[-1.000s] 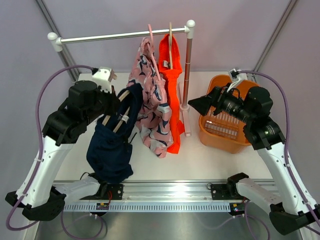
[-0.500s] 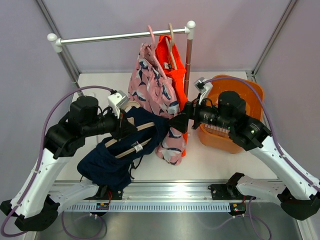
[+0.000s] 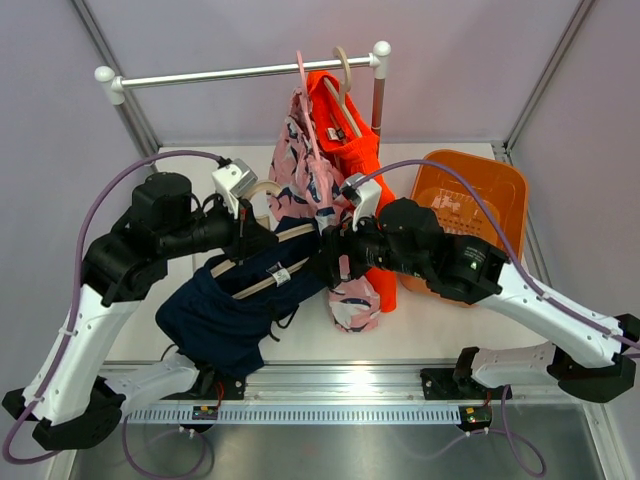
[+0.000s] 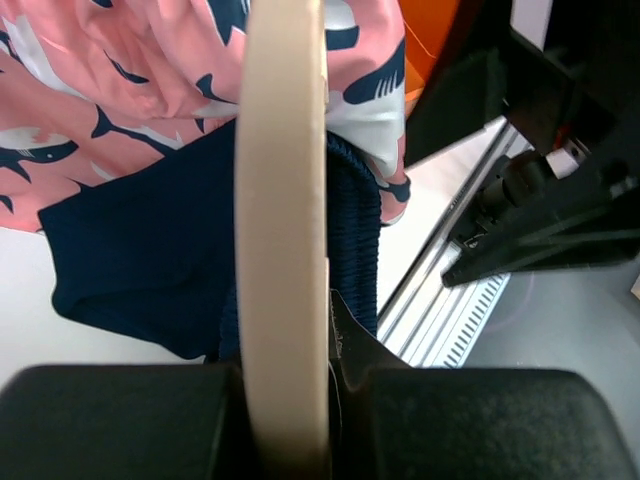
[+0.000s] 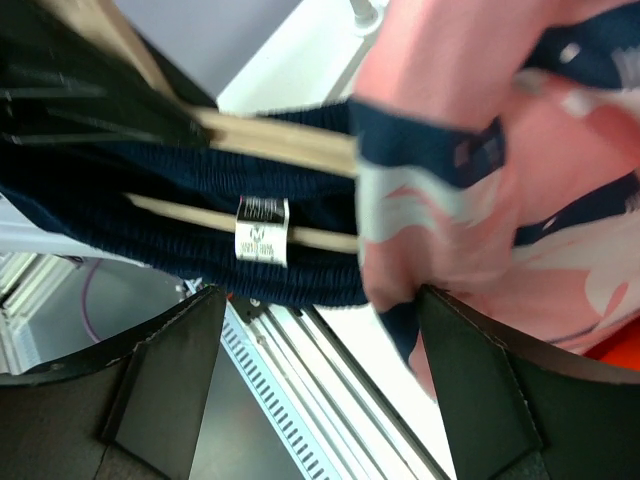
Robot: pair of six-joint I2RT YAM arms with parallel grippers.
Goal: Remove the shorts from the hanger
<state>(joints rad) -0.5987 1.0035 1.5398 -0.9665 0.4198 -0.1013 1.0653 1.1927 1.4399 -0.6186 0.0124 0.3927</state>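
Note:
My left gripper [image 3: 246,226] is shut on a wooden hanger [image 3: 262,276] that carries the navy shorts [image 3: 215,320], held off the rail and tilted nearly flat above the table. In the left wrist view the hanger [image 4: 285,200] runs between the jaws of that gripper [image 4: 290,400], with the navy shorts [image 4: 150,250] behind it. My right gripper [image 3: 328,257] is open at the right end of the navy waistband [image 5: 200,270], pressing into the pink patterned shorts [image 5: 480,150]. The navy waistband shows between the jaws of the right gripper [image 5: 320,350]. The pink shorts [image 3: 315,170] and orange shorts [image 3: 352,120] hang on the rail.
The rail [image 3: 230,72] crosses the back, with a rack post [image 3: 378,120] at its right end. An orange basket [image 3: 480,190] stands at the right. A slotted metal track [image 3: 330,410] runs along the near edge.
My right arm has swung left from above the basket to the navy waistband, pushing the pink shorts aside. My left gripper has tilted the hanger flatter and carried it a little to the right.

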